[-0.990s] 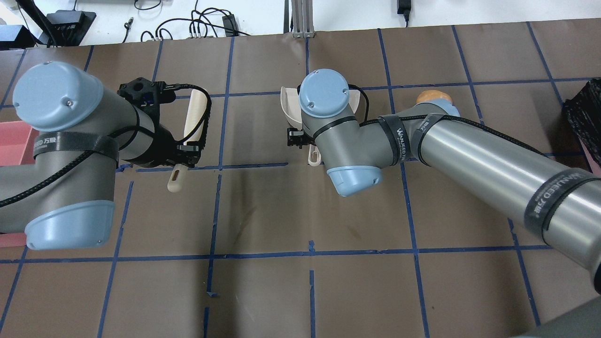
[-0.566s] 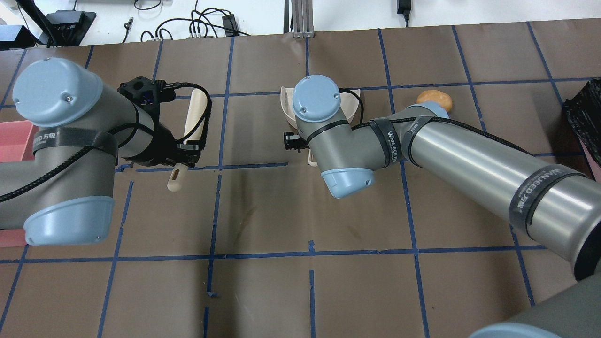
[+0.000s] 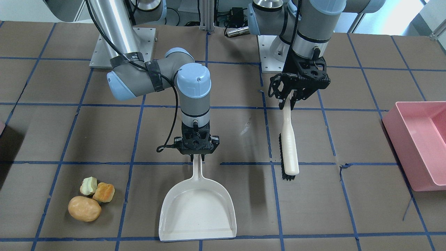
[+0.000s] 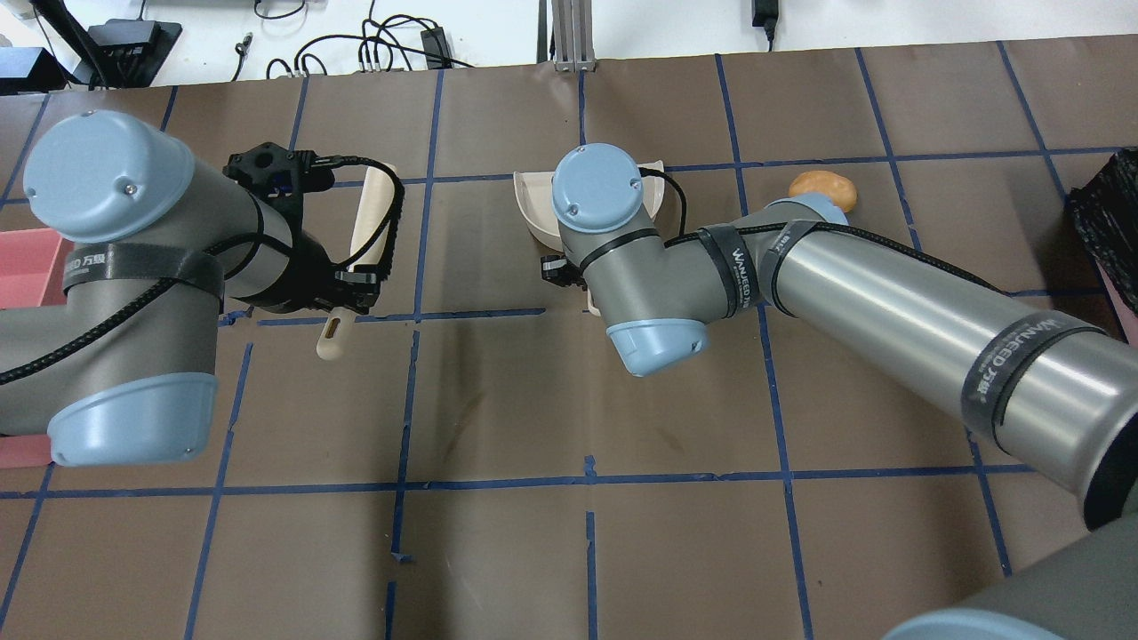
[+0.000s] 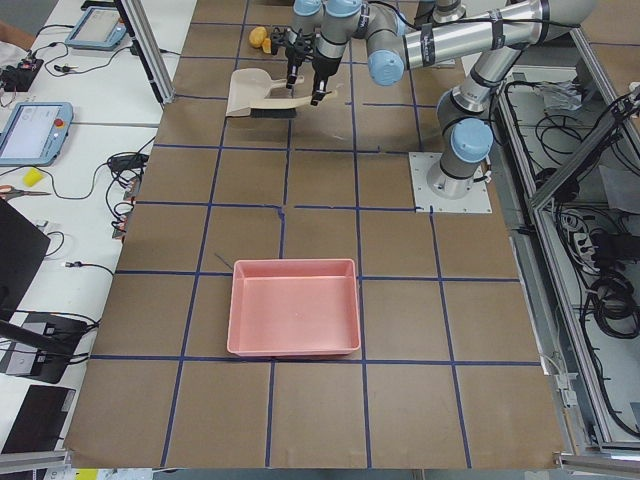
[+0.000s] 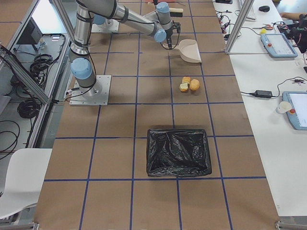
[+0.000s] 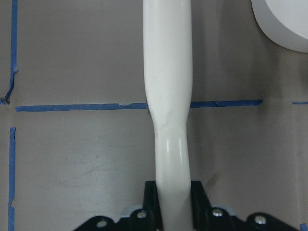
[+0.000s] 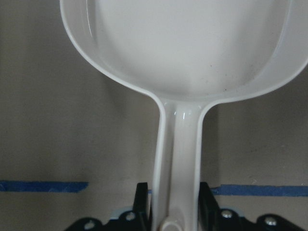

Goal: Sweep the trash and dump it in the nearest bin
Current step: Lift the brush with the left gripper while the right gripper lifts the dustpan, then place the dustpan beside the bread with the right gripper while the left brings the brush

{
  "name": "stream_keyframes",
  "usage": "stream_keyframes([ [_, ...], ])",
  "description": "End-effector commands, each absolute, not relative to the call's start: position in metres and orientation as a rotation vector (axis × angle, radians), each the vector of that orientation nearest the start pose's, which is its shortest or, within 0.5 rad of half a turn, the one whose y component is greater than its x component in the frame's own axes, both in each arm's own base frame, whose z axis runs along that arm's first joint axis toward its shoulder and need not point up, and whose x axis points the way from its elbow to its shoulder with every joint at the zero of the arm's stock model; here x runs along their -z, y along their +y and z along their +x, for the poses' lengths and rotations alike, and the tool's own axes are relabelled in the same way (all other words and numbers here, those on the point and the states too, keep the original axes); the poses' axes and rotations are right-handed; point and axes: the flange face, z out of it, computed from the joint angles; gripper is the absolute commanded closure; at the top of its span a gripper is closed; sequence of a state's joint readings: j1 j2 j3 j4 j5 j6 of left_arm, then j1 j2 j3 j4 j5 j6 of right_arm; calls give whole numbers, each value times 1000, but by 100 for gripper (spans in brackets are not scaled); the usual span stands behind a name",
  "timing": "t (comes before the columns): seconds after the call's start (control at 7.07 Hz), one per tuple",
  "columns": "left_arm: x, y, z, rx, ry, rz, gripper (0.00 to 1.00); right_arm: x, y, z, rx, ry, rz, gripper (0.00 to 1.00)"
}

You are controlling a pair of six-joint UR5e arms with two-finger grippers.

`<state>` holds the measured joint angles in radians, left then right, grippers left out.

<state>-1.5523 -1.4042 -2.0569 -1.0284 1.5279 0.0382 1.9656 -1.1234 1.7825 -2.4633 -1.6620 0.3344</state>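
Note:
The trash lies together on the table: a tan potato [image 3: 84, 208], an orange-brown bread chunk [image 3: 104, 192] and a pale green-white core [image 3: 89, 185]. My right gripper [image 3: 197, 153] is shut on the handle of a white dustpan [image 3: 198, 209], which lies flat to the left of the trash with a gap between. My left gripper [image 3: 291, 101] is shut on the handle of a cream brush [image 3: 289, 146] with its black bristles toward the table. The bin [image 6: 178, 152], lined with a black bag, stands beyond the trash on my right side. The potato [image 4: 822, 187] shows past my right arm.
A large bright pink tub [image 3: 418, 139] stands at my left end of the table. Blue tape lines grid the brown table [image 4: 498, 400]. Both arm bases [image 3: 122, 42] are bolted at the robot's side. Desks with tablets and cables flank the far edge.
My right arm has shifted the dustpan a little toward my left, away from the potato. The left arm and brush have hardly moved.

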Motion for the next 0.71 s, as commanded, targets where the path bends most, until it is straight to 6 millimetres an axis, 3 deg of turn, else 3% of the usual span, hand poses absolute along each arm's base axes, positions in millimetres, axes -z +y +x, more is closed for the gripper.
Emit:
stream_keyframes([
  [0.0,-382,-423,-131,352,3159,51,100,-254,-530,335,437,3118,-148,97],
  [0.14,-381,-422,-132,349,3167,53,100,-283,-539,307,383,3146,-169,98],
  [0.28,-385,-423,-135,366,3187,57,100,-320,-551,262,348,3162,-282,99],
  [0.42,-377,-424,-141,336,3196,32,100,-351,-557,201,278,3174,-458,99],
  [0.57,-372,-423,-162,320,3208,32,100,-378,-555,142,206,3161,-571,100],
])
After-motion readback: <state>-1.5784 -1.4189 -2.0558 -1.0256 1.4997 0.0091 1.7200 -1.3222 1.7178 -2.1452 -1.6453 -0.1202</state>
